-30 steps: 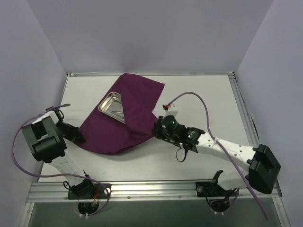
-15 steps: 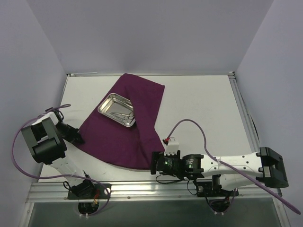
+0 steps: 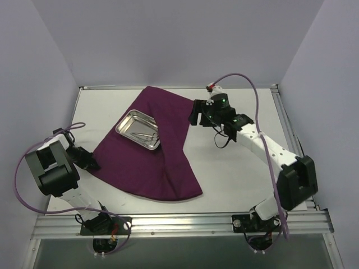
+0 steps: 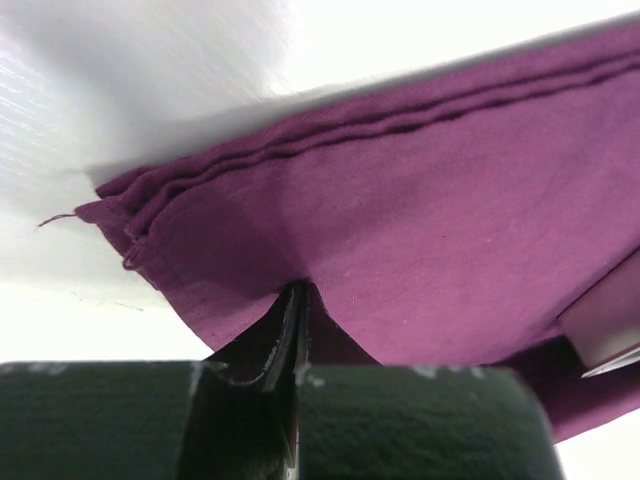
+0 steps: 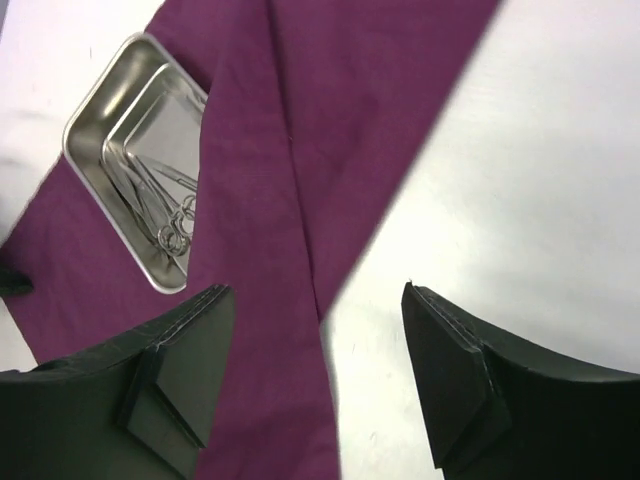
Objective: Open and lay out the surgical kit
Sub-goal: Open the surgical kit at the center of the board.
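The dark purple cloth wrap (image 3: 148, 162) lies spread on the table with the steel tray (image 3: 130, 121) on its far part. Thin ring-handled instruments (image 3: 147, 135) rest inside the tray. My left gripper (image 3: 92, 164) is shut on the cloth's left corner, and the left wrist view shows its fingers (image 4: 296, 310) pinching a fold of the cloth (image 4: 430, 230). My right gripper (image 3: 193, 116) hangs open over the cloth's far right edge, holding nothing. In the right wrist view, the right gripper (image 5: 318, 300) straddles the cloth (image 5: 300, 140) edge, with the tray (image 5: 88, 140) and instruments (image 5: 170, 215) to its left.
White side walls close in the table on the left, right and back. A metal rail (image 3: 179, 224) runs along the near edge by the arm bases. A purple cable (image 3: 255, 98) loops from the right arm.
The right gripper pulled the cloth flap off the tray toward the near edge, opened and let it go, then swung up to the cloth's far right edge. The left gripper stayed put.
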{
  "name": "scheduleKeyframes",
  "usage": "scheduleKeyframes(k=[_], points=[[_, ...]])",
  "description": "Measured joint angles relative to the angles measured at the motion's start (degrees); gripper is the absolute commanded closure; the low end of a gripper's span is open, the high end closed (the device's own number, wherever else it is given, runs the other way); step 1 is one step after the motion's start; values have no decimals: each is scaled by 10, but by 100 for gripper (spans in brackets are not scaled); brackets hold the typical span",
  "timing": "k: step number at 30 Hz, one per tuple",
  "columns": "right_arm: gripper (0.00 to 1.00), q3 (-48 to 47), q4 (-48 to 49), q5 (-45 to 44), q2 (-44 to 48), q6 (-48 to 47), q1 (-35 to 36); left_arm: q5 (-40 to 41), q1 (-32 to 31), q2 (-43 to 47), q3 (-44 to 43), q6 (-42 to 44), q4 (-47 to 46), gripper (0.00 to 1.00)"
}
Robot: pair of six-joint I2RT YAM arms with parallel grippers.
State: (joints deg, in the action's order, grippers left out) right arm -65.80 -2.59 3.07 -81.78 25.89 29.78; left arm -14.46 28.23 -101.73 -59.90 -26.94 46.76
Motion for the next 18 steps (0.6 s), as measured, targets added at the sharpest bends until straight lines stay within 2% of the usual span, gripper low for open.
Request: scheduleKeyframes(k=[4,9,13,18], points=[[32,-90,32,110,-147,-70,-26,-8,-3,17,17,7,-19,98],[29,-192,28,204,-290,-96,-40,-17,-11,33,21,7,-27,94],[27,-246,19,260,-362,-99,-45,-26,-11,55,21,4,-30,85],[33,-304,13,318,-427,-99,-51,-40,-12,72,21,-3,-42,84]])
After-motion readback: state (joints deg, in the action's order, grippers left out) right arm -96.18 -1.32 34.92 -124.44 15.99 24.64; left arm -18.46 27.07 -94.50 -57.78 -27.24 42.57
